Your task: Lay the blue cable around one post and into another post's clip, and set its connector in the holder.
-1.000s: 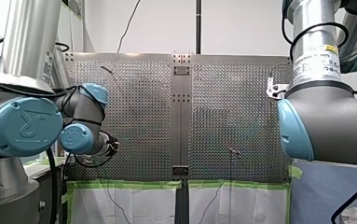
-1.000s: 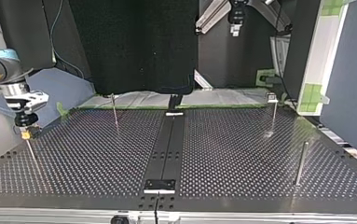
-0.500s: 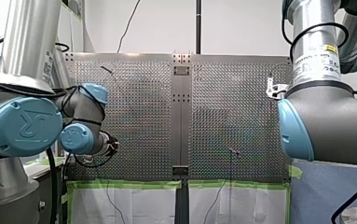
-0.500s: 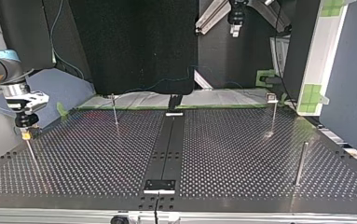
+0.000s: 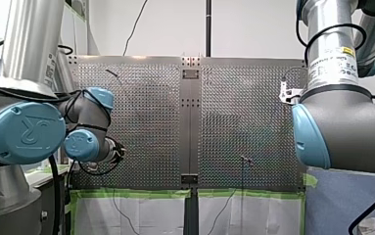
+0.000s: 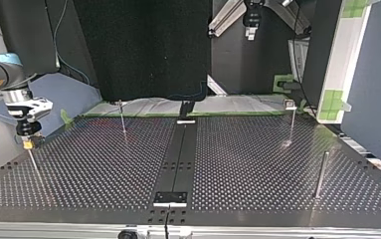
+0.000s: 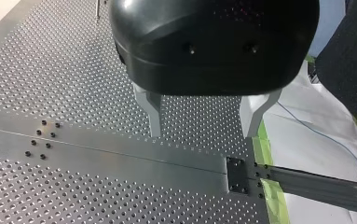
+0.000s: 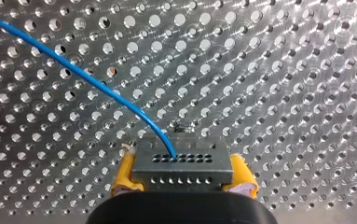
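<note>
Clamping connector [image 8: 182, 164]: right gripper [image 8: 183, 176].

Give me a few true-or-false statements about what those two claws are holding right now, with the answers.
1. My right gripper is clamped on a metal connector. True.
2. The wire leaving that connector is red. False: it is a blue cable.
3. My left gripper holds that wire. False: its fingers stand apart with nothing between them.
4. The table is full of small holes. True.
</note>
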Available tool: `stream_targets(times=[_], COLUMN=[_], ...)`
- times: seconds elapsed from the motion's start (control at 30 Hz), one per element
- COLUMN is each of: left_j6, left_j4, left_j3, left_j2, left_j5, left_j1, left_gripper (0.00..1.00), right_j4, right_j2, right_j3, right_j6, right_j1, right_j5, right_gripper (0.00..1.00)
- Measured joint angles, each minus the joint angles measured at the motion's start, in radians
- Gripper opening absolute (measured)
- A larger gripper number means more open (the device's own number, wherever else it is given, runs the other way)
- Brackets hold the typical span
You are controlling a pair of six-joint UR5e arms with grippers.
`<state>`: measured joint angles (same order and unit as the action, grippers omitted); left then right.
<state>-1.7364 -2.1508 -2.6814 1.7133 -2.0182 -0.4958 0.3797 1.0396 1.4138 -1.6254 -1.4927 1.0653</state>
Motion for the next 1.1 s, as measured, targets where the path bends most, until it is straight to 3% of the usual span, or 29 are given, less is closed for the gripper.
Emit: stream_targets(times=[0.07, 0.53, 1.1], left_j6=[0.000, 0.000, 0.000], left_j4=[0.000, -0.006, -0.008], left_j3=[0.001, 0.002, 0.001], left_j2=[0.000, 0.000, -0.001], left_j5=[0.001, -0.001, -0.001], left_j1=[0.000, -0.005, -0.007], left_gripper=[0.81, 0.81, 0.81], right_j4=[0.000, -0.001, 0.024], right_j2=[0.000, -0.003, -0.003], right_j3=[0.000, 0.002, 0.001], right_j6=[0.000, 0.002, -0.002], right_j1=[0.000, -0.008, -0.009], right_j5=[0.001, 0.003, 0.007], right_gripper=[0.72, 0.98, 0.98])
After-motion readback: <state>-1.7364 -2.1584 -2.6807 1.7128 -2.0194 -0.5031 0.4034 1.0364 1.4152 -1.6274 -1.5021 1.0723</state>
